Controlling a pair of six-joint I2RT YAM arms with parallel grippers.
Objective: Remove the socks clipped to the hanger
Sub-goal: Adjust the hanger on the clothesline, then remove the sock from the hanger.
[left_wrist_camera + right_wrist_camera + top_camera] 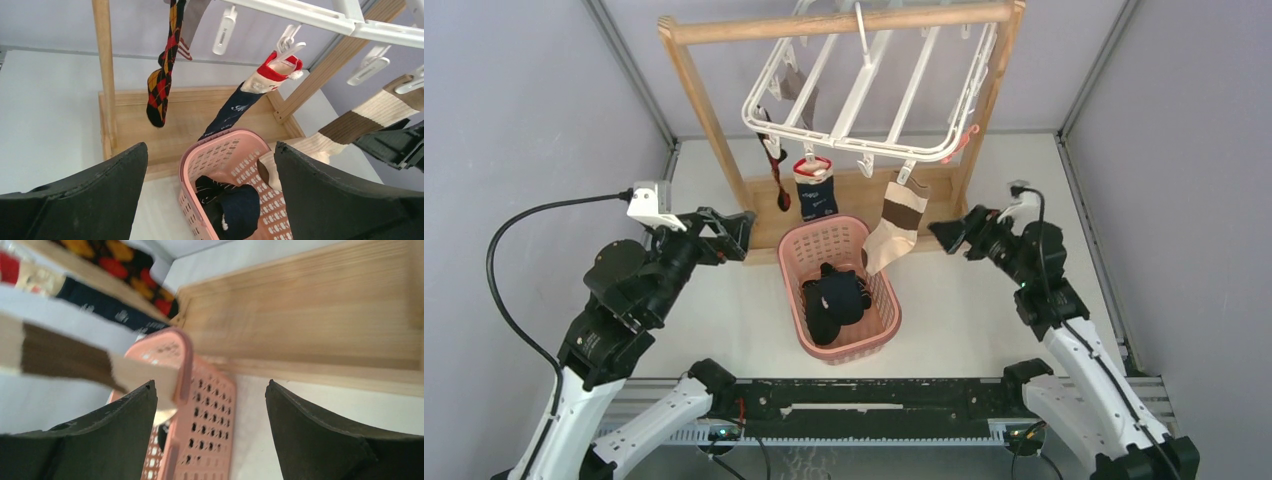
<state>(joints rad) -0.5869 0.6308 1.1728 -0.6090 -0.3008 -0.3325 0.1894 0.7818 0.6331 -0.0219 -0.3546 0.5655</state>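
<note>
Under the white hanger [861,85], four socks are hanging from its clips: the grey-brown sock, the red-yellow argyle sock [780,185], the dark sock with the red-white cuff [816,190] and the brown-and-cream banded sock [902,222]. Below them, black socks [832,300] are lying in the pink basket [824,232], so the job is looking partly done. The left gripper [742,228] and right gripper [939,232] are hovering either side of the basket over the surface [984,310], both gaping wide and holding nothing.
</note>
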